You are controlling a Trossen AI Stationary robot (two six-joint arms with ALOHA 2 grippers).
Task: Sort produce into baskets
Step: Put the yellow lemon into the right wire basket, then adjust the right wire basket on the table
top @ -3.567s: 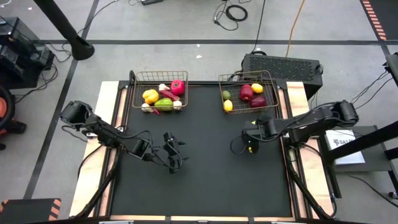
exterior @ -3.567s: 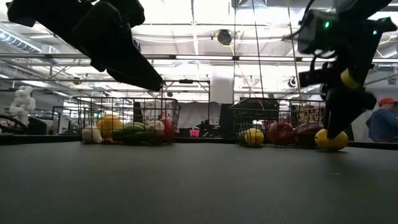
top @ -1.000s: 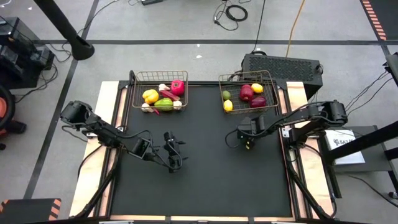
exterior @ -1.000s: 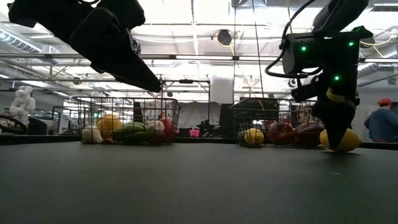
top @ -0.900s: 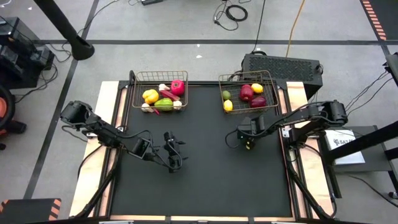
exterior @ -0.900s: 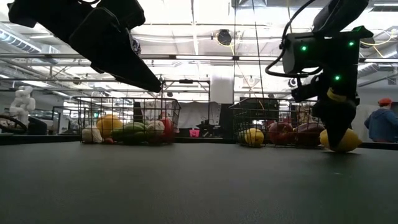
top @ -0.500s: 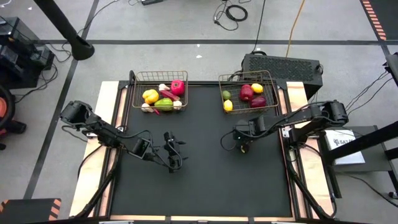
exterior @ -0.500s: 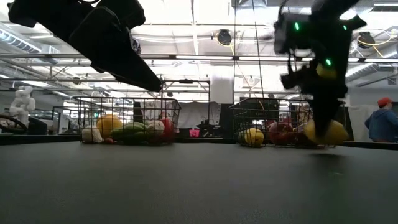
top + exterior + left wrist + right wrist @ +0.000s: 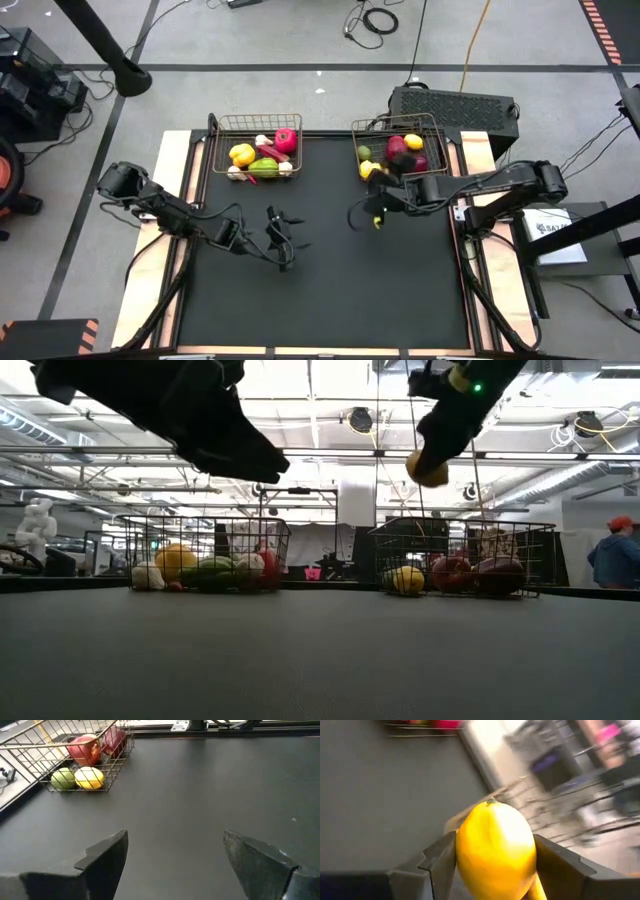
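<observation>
The right gripper had its jaws clamped on a lemon; it needed carrying level over the basket at the table's far edge before letting go.

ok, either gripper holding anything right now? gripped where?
The right gripper holds a yellow lemon, clamped across its middle with the stem tip pointing out past the fingers, lifted above the mat. The left gripper is open and empty.
</observation>
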